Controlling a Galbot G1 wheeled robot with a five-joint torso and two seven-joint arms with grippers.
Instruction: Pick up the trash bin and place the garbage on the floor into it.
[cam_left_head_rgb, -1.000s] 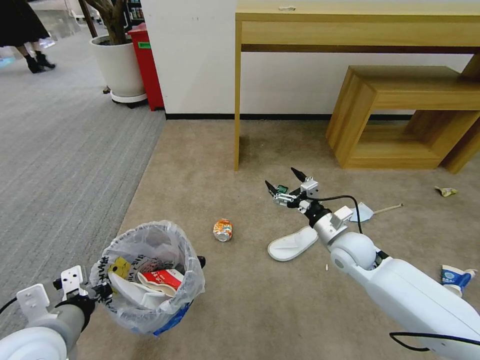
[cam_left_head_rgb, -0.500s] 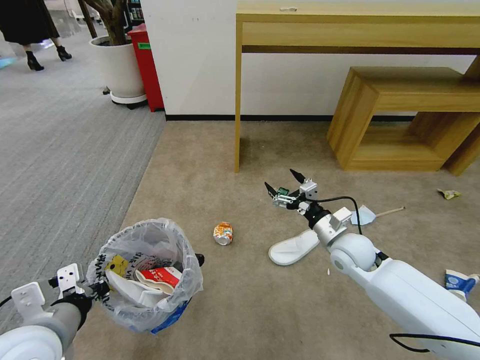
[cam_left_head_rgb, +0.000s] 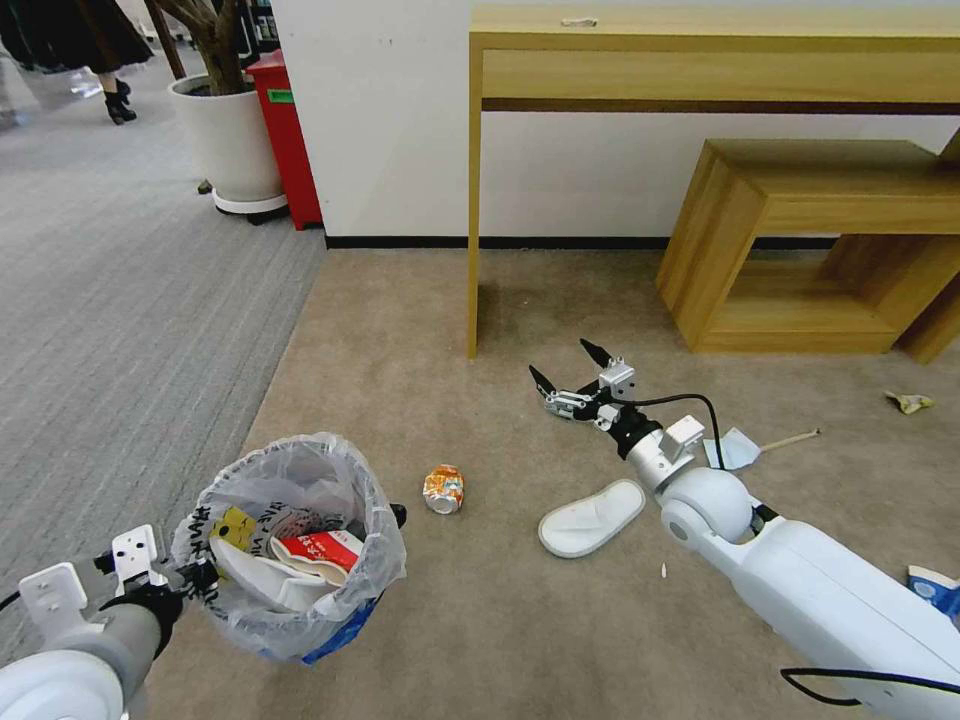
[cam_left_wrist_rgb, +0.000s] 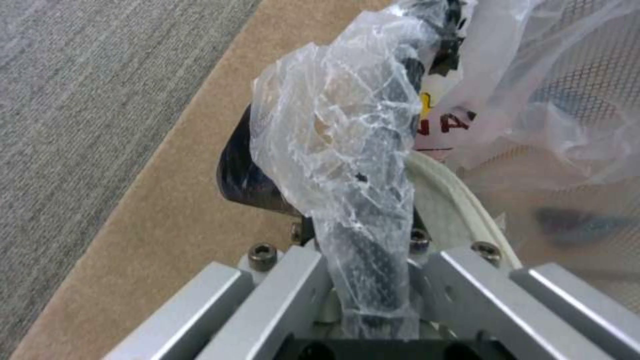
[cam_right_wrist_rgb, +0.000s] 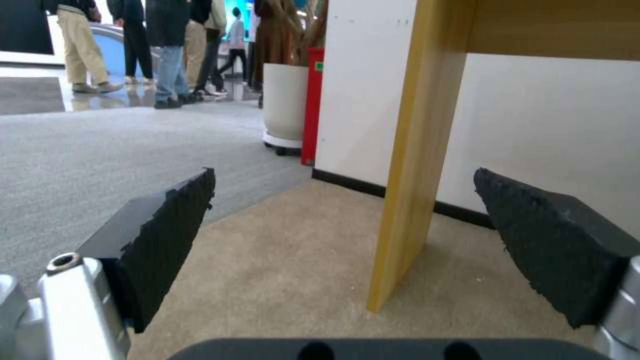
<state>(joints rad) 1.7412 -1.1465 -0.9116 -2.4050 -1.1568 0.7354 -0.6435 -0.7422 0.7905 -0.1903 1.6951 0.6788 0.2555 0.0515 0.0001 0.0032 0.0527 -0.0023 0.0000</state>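
The trash bin (cam_left_head_rgb: 290, 545), with a crinkled plastic liner, hangs low at my left over the beige floor (cam_left_head_rgb: 480, 620). My left gripper (cam_left_head_rgb: 195, 578) is shut on its rim, and the left wrist view shows the liner (cam_left_wrist_rgb: 333, 150) bunched over that rim. A red packet (cam_left_head_rgb: 318, 552) and a white slipper (cam_left_head_rgb: 250, 585) lie inside. On the carpet lie a crushed orange can (cam_left_head_rgb: 443, 489), another white slipper (cam_left_head_rgb: 592, 517), a blue mask (cam_left_head_rgb: 730, 450), a wooden stick (cam_left_head_rgb: 790, 440) and a blue-white cup (cam_left_head_rgb: 935, 585). My right gripper (cam_left_head_rgb: 562, 362) stands open above the carpet, beyond the slipper, its pads (cam_right_wrist_rgb: 167, 235) wide apart.
A wooden table's leg (cam_left_head_rgb: 473, 220) stands just beyond the right gripper. A low wooden bench (cam_left_head_rgb: 800, 240) sits against the wall at right. A yellow wrapper (cam_left_head_rgb: 912, 402) lies far right. Grey ribbed carpet (cam_left_head_rgb: 130, 300), a white planter (cam_left_head_rgb: 228, 140) and a red box (cam_left_head_rgb: 290, 130) are at left.
The whole picture has shifted slightly, so the camera moved; the can and slipper now sit a little lower in view. Both arms keep their poses.
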